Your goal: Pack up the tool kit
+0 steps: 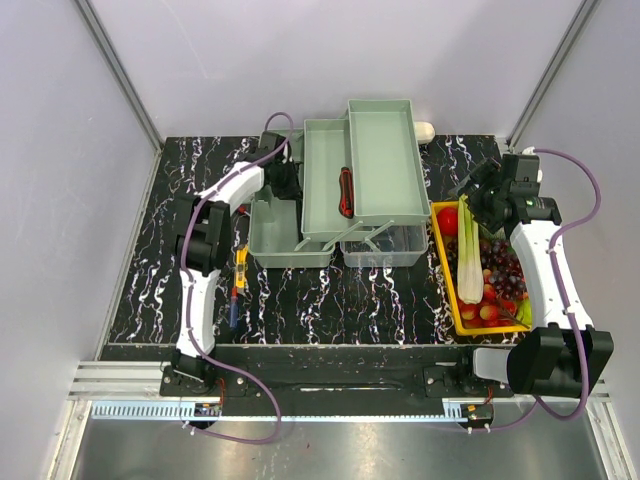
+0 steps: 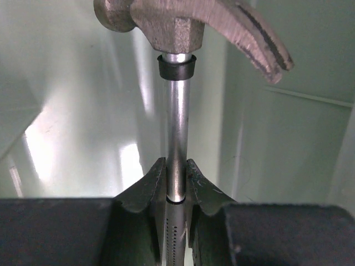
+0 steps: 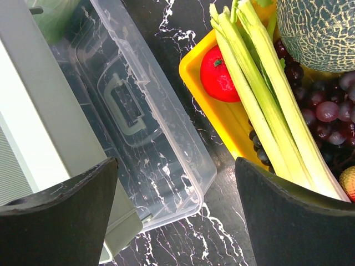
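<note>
1. Tool kit [image 1: 360,170] sits mid-surface [image 1: 330,300] with its pale green trays folded out and its clear lid [image 3: 138,122] at the near right.
2. Left fingers [image 2: 145,193] are at the kit's left end, inside a green tray, clamped tight on the hammer [image 2: 177,25] shaft.
3. Right fingers [image 3: 66,216] are spread wide and hold nothing, to the right of the kit, at the back end of the yellow tray [image 3: 222,119].
4. Red-black tool [image 1: 346,192] lies in the kit's middle tray. Yellow-handled tool [image 1: 240,268] is on the surface left of the kit.

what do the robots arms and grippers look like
Both arms have white link shells with chunky black joints: left arm, right arm. A purple cable loops along each. The left gripper and right gripper have matte black fingers; no markings readable.
</note>
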`<state>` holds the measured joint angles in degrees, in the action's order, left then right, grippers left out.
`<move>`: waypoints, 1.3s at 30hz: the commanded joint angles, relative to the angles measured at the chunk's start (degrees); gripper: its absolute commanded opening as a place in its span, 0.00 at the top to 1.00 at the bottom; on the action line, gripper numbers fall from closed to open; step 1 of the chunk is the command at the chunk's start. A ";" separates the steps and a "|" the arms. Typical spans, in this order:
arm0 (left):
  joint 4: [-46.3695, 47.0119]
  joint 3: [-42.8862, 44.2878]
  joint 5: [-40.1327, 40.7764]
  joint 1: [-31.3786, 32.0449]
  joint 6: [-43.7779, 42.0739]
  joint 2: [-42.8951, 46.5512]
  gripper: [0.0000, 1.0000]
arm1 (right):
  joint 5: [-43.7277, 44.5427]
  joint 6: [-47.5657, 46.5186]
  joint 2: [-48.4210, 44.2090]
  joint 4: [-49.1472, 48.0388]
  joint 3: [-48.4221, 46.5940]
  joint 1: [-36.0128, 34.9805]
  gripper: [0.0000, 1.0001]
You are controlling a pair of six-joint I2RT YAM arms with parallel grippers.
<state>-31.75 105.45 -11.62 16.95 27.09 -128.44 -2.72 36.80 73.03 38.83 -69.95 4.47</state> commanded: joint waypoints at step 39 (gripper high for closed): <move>3.18 -10.60 14.66 -2.18 -2.66 24.71 0.98 | -2.55 2.14 -2.19 -0.69 2.10 0.28 0.12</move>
<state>-30.02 97.56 -5.08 16.25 24.93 -112.64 -4.67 38.52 73.01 38.85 -68.05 4.47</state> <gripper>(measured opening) 0.020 0.887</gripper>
